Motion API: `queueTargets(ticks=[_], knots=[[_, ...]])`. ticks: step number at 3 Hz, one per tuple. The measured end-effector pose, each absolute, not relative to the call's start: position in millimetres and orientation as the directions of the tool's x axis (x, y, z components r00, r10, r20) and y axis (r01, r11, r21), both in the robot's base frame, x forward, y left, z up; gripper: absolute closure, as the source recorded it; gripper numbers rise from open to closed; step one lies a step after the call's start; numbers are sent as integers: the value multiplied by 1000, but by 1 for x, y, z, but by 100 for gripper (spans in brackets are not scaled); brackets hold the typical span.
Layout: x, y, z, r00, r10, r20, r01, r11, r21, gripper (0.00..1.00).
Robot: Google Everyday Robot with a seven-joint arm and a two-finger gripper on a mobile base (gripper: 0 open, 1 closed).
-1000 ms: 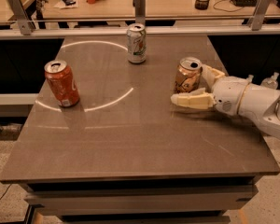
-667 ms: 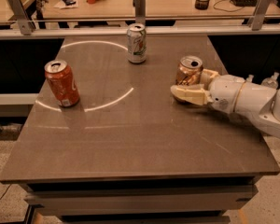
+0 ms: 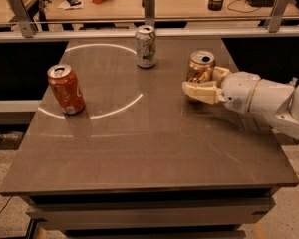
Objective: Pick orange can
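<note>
Tightened since a second ago, the tool (image 3: 202, 81) pinches the orange can (image 3: 200, 63), arm (image 3: 269, 99) stretched low from the right.

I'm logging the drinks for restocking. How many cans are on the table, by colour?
Pale orange can: 1, at the gripper, right side of the table
Red-orange can: 1
White-and-green can: 1
Total: 3 cans
</note>
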State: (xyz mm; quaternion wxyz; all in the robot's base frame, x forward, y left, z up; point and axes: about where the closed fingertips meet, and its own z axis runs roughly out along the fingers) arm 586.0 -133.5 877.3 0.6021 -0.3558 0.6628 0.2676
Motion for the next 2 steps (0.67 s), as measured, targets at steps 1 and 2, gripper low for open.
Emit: queueTargets(ticks=[1, 2], knots=[[593, -126, 906, -6, -165, -986, -795, 599, -95, 100], [593, -125, 909, -6, -165, -986, -796, 598, -95, 100]])
